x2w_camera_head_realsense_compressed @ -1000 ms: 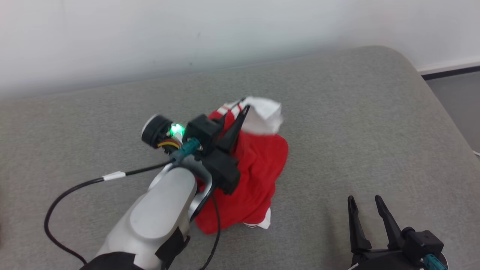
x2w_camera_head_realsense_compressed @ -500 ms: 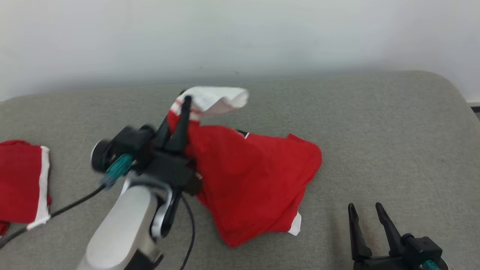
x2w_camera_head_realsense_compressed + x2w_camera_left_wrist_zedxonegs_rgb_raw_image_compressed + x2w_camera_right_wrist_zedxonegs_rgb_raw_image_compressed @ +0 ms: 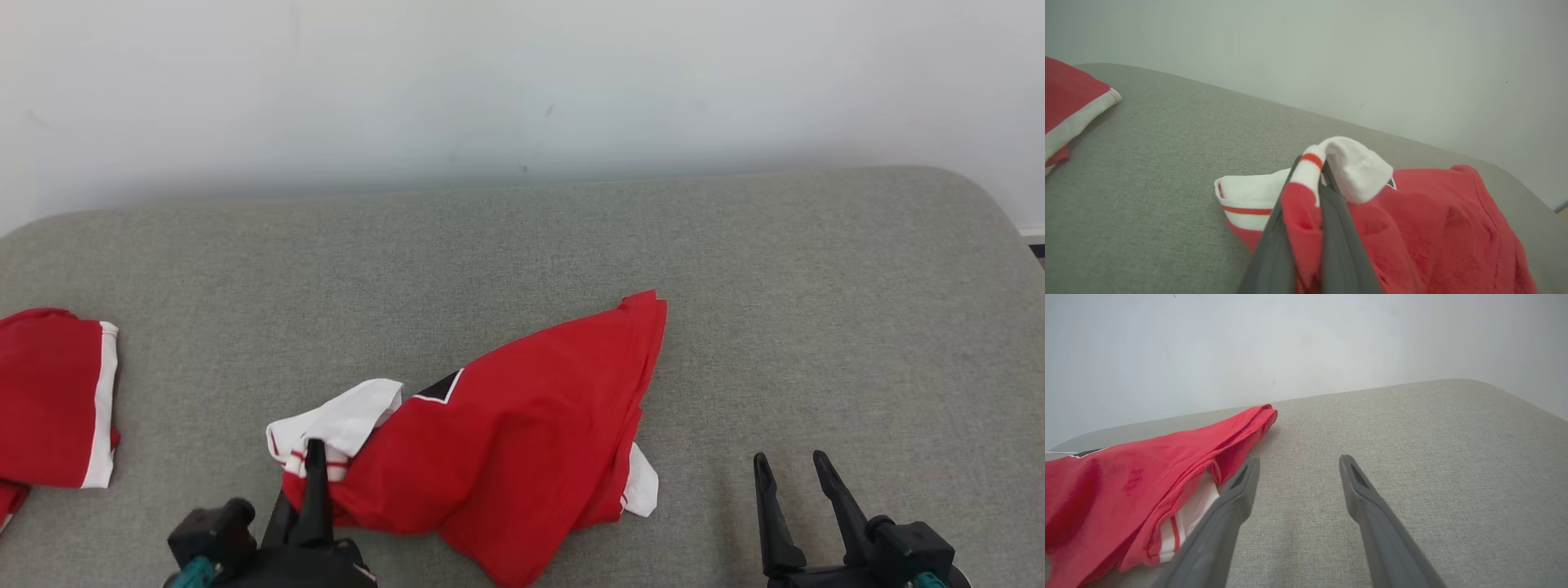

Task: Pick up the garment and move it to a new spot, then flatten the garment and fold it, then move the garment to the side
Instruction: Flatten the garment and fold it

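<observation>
a second red garment [image 3: 53,400] lies at the far left of the grey cushion [image 3: 816,327]. the left claw [image 3: 314,457], now drawn back near, pinches the red garment [image 3: 506,441] by its white cuff, dragging it nearer. the right claw [image 3: 792,469] stays open, empty.

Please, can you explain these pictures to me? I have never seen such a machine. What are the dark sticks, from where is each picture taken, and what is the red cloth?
This is a robot with two arms. The dark sticks are the fingers of its hands. One picture looks down from its head; the other two come from cameras on each wrist. A grey cushion carries a red and white garment, still crumpled. The left hand is shut on the garment near its white sleeve. The right hand is open and holds nothing. A second red garment lies at the far left.
</observation>
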`<state>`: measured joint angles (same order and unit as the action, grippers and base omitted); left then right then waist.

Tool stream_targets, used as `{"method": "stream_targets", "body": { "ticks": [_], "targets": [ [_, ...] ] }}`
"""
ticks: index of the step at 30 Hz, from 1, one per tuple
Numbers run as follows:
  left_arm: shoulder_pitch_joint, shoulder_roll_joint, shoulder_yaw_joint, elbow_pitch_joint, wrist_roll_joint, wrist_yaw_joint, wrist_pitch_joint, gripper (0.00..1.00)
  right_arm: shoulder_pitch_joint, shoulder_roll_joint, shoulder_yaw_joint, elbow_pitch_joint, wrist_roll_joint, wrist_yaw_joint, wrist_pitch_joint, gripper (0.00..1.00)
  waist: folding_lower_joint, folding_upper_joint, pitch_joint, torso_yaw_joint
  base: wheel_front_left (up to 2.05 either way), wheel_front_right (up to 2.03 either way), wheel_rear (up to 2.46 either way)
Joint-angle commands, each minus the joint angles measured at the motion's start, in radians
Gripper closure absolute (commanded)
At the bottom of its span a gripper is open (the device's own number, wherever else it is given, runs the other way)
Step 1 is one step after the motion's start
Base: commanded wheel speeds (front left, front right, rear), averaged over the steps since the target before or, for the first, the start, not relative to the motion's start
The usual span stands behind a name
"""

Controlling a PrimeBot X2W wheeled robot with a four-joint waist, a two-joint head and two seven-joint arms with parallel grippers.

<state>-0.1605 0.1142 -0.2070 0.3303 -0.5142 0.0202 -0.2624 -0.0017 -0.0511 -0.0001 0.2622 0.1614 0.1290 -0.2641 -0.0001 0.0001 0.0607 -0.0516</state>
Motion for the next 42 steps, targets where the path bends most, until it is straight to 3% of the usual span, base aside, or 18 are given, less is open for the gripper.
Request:
{"method": "stream_targets", "body": {
  "ticks": [1,5,6,7,17,36,42],
  "targets": [
    [0.024,-0.011,0.016,0.002,0.013,-0.006,-0.003,1.00,0.006,0.002,-0.003,0.001,-0.008,0.004,-0.001,0.00,0.0001,-0.0001,-0.003,-0.003,0.00,0.00,0.00],
    [0.060,-0.039,0.059,0.007,0.040,-0.023,-0.003,1.00,0.013,0.002,-0.008,-0.001,-0.012,0.004,-0.001,0.00,0.0001,-0.0001,-0.006,-0.002,0.00,0.00,0.00],
    [0.062,-0.044,0.072,0.005,0.049,-0.028,-0.003,0.67,0.014,0.002,-0.009,-0.002,-0.013,0.004,-0.001,0.00,0.0001,-0.0001,-0.007,-0.001,0.00,0.00,0.00],
    [0.062,-0.047,0.085,-0.001,0.058,-0.031,-0.003,0.00,0.014,0.002,-0.011,-0.003,-0.014,0.004,-0.001,0.00,0.0001,-0.0001,-0.007,0.000,0.00,0.00,0.00],
    [0.100,-0.064,0.213,-0.146,0.132,-0.057,-0.003,0.00,0.025,0.002,-0.010,-0.006,-0.010,0.004,-0.001,0.00,0.0001,-0.0001,-0.022,0.021,0.00,0.00,0.00],
    [0.242,-0.064,0.280,-0.167,0.239,-0.065,-0.003,0.00,0.045,0.002,0.009,0.003,-0.003,0.004,-0.001,0.00,0.0001,-0.0001,-0.034,0.047,0.00,0.00,0.00],
    [0.271,-0.064,0.284,-0.220,0.302,-0.049,-0.003,0.00,0.068,0.002,0.065,0.006,0.002,0.004,-0.001,0.00,0.0001,-0.0001,-0.045,0.063,0.00,0.00,0.00]
  ]
}}
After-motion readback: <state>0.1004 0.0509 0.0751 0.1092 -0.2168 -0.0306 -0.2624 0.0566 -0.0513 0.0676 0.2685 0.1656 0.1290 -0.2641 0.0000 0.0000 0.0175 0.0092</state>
